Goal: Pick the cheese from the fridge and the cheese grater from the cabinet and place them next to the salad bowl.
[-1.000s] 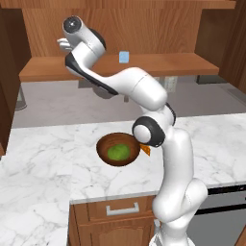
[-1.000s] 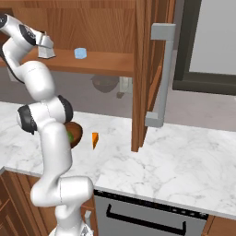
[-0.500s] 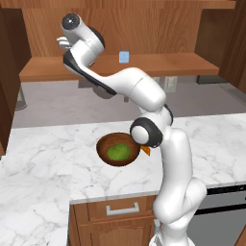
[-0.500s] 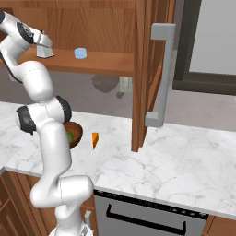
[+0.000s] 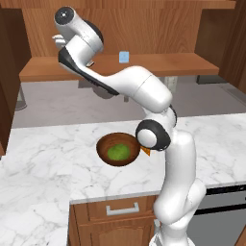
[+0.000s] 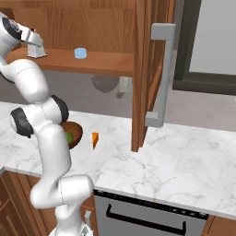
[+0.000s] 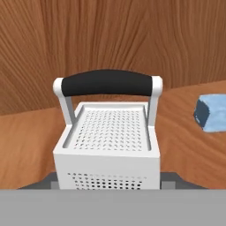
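Observation:
The cheese grater (image 7: 110,137), white with a dark handle on top, stands on the cabinet's wooden shelf (image 6: 106,62) at its left end (image 6: 36,47). My gripper (image 7: 110,182) is at the grater's base with a fingertip pressed to each side, so it is shut on it. On the marble counter below, the salad bowl (image 5: 117,149) holds green salad. The orange cheese (image 6: 95,139) lies just right of the bowl (image 6: 74,132), and my elbow half hides it (image 5: 147,152). The fridge is out of view.
A small light-blue cup (image 6: 80,53) stands on the shelf to the grater's right (image 7: 212,114). A tall wooden panel with a grey handle (image 6: 159,73) juts out over the counter. A wooden drawer front (image 5: 122,209) sits below the counter edge.
The fingers have closed in on the grater's sides. The arm has shifted slightly, and everything on the counter has stayed where it was.

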